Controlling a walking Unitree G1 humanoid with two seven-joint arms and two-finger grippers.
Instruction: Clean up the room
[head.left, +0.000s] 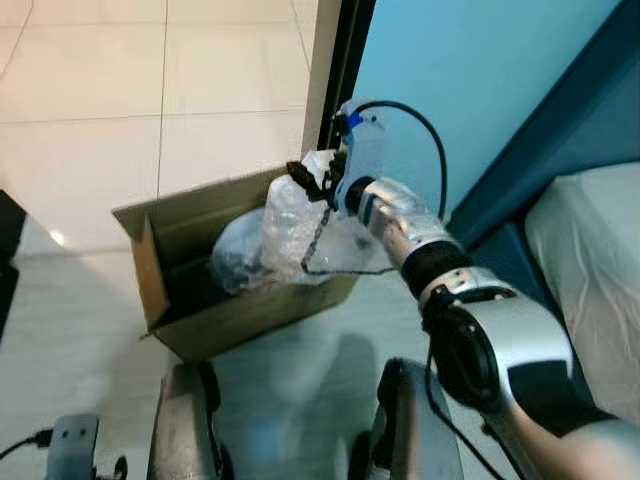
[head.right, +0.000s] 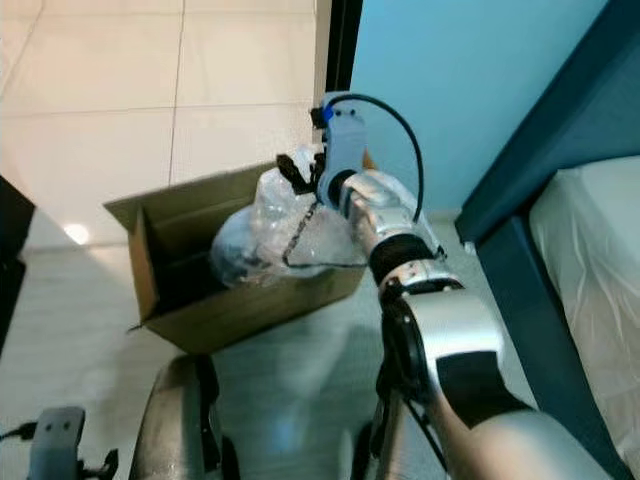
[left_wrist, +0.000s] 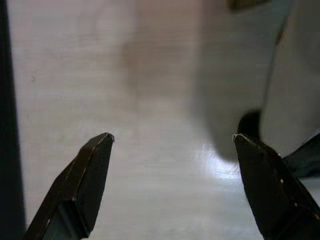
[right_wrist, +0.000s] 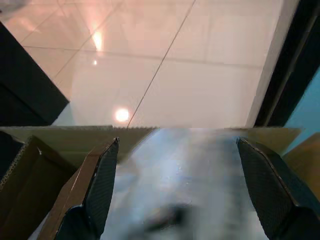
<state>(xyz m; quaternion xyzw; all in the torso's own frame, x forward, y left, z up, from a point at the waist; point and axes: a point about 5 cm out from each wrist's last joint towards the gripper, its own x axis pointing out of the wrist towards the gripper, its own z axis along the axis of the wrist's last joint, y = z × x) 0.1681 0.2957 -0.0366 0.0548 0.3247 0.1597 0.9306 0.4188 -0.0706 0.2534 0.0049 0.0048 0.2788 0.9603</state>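
Right end effector (head.left: 308, 180) is reaching out over an open cardboard box (head.left: 180, 290) standing on the tiled floor (head.left: 100, 110), beside the blue wall (head.left: 470, 80) and a dark door frame. A crumpled clear plastic bag (head.left: 285, 235) is bulging out of the box's open top, partly inside and partly above the rim.

Key relation: the bag's top is lying between the right end effector's fingers (right_wrist: 100, 185). In the right wrist view its pale film (right_wrist: 190, 175) is sitting between the two black fingers, which are standing wide apart. Whether either finger is touching the film is hard to say, since the film is blurred at the near edge; nothing reads as pinched. The bag's bulk is running roughly along the box's long side, across the line of the reaching arm.

Left end effector (left_wrist: 172, 137) is hanging low by the robot's body, fingers spread wide with bare floor between them, well away from the box. The right arm is clearly nearer.

Judgement: the bag is resting in the box already; a release or a push down seems the step in hand.

A white mattress edge (head.left: 590, 260) is lying to the right.
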